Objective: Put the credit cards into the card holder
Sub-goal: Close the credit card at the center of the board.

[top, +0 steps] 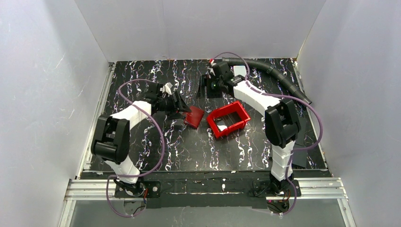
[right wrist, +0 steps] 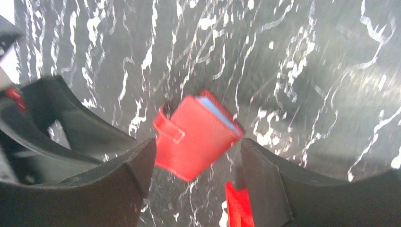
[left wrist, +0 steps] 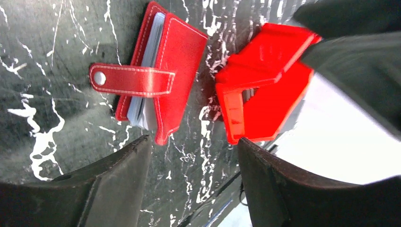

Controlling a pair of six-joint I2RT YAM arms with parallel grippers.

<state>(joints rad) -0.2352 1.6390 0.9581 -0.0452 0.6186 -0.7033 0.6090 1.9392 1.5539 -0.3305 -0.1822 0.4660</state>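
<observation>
The card holder [top: 194,117] is a small red wallet lying folded on the black marbled table, left of centre. In the left wrist view the card holder [left wrist: 177,61] has its strap with the snap button [left wrist: 100,77] sticking out across the open edge. Pale credit cards [left wrist: 142,106] show edge-on between the covers, and also in the right wrist view [right wrist: 218,112]. My left gripper [top: 181,106] [left wrist: 194,146] is open and empty, just left of the wallet. My right gripper [top: 206,88] [right wrist: 196,144] is open and empty, behind the wallet and above the table.
A bright red plastic bin [top: 229,119] [left wrist: 265,80] stands right of the wallet, with a small white patch inside it. A black corrugated hose [top: 272,72] runs along the back right. Black flat sheets [top: 299,156] lie at the right edge. White walls enclose the table.
</observation>
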